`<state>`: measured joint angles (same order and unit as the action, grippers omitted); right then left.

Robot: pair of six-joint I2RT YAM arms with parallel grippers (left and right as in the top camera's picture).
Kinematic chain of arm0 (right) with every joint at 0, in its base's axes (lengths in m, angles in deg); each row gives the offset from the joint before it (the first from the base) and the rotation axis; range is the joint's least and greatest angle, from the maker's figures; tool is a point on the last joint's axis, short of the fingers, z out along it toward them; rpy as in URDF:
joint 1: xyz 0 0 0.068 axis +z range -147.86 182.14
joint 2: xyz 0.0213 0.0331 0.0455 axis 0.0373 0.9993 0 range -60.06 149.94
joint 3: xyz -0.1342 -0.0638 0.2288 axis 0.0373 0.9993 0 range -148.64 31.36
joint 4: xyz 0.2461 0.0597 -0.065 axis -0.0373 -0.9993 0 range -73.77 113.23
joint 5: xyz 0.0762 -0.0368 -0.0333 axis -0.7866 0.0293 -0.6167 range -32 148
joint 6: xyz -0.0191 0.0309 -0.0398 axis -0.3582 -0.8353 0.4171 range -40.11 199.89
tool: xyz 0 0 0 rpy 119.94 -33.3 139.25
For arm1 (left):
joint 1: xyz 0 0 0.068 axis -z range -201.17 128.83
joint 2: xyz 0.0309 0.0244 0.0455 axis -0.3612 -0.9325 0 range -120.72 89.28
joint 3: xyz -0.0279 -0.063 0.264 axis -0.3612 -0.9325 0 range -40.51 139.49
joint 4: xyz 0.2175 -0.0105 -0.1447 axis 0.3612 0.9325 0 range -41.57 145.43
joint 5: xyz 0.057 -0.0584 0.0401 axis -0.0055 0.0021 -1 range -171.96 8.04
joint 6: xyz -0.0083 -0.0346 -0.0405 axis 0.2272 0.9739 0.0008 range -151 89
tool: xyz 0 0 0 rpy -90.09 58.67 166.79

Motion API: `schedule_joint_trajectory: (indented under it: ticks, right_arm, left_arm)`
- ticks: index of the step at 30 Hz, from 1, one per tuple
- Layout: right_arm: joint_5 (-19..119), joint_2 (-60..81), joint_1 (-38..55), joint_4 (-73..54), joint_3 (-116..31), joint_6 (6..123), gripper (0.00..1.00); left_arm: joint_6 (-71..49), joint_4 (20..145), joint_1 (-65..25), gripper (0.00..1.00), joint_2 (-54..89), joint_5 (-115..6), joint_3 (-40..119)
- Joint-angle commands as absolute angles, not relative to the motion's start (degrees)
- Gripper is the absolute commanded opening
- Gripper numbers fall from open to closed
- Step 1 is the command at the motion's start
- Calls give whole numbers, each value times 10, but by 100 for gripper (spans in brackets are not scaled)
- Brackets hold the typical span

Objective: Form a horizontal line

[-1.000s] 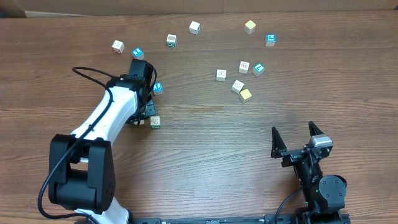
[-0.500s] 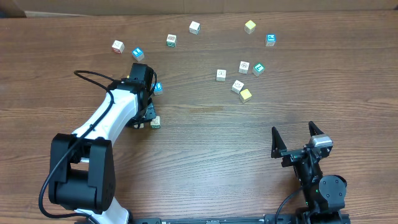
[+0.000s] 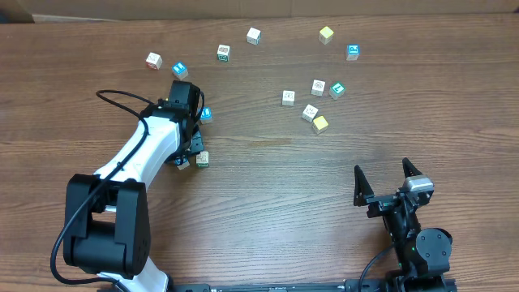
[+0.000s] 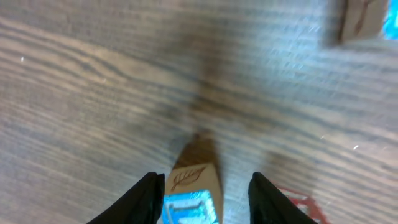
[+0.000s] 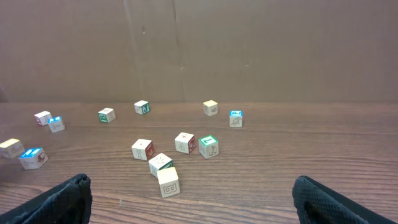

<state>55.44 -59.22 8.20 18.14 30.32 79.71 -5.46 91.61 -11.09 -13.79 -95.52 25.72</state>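
left wrist: your left gripper is straddling the blue-faced cube, fingers parted; it's looking light, rigid; pinch opposite flat faces.

No legible words, numbers or brands anywhere. Only tiny pictograms on cubes: leaf outline on side of blue-topped cube; face-like mark on pale yellow cube; green-framed symbol on white cube, unreadable.

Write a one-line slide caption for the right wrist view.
Open right fingers frame scattered cubes on a wooden table, cardboard wall behind.
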Motion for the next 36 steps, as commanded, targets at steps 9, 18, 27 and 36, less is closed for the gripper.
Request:
schedule_joint_trajectory:
  ticks: [9,18,27,36]
  right_arm:
    - [557,-599,85,186,309,800,100]
    - [557,-599,85,186,309,800,100]
    - [557,-599,85,186,309,800,100]
    - [557,-599,85,186,309,800,100]
  left_arm:
    - [-57,882,-112,9,-142,-989,252]
    - [-43,902,-111,8,-142,-990,246]
    - [-22,901,-111,9,-142,-984,233]
    - [-23,887,-111,9,-142,-939,232]
